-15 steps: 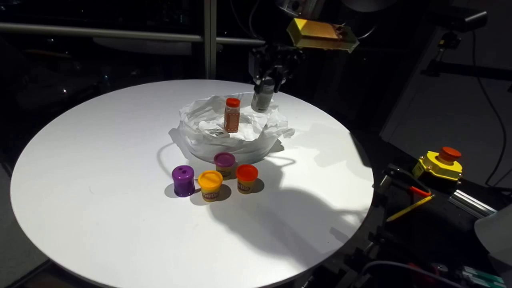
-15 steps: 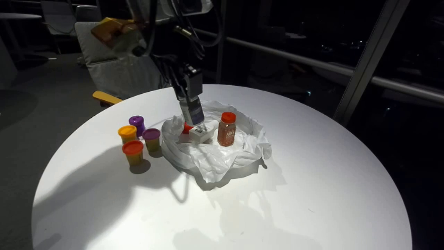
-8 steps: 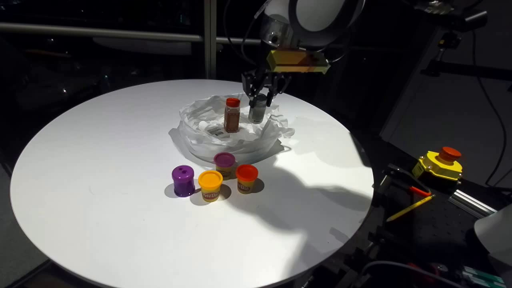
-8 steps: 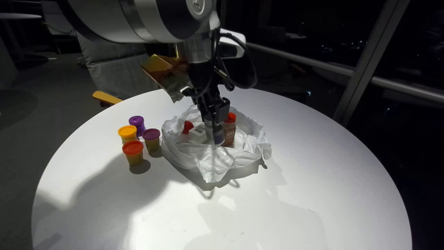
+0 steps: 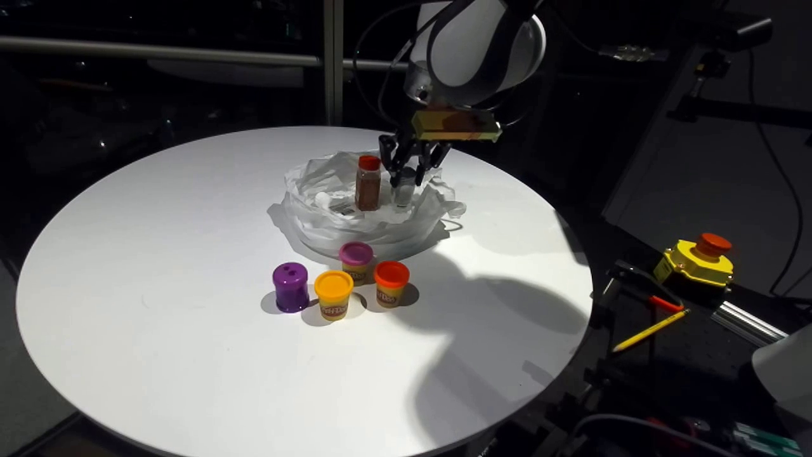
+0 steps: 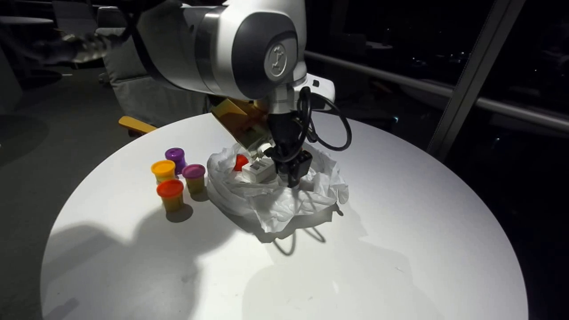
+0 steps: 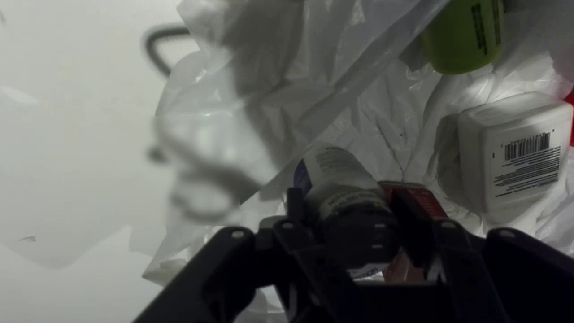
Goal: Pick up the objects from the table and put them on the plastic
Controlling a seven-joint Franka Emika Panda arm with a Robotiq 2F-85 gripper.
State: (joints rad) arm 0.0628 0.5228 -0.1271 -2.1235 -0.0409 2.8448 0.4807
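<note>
A black gripper [image 7: 349,204] has a white cylindrical bottle [image 7: 338,168] between half-open jaws, a red-capped brown bottle [image 5: 368,189] standing just beside them, a white boxy container [image 7: 515,154] lying near.

The round table [image 5: 158,222] bears four jars [image 5: 333,294] and, seemingly, crumpled plastic [image 5: 374,238].

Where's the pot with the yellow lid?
In an exterior view, the yellow-lidded pot stands on the table, between the purple jar on its left and the red-lidded pot on its right.
</note>
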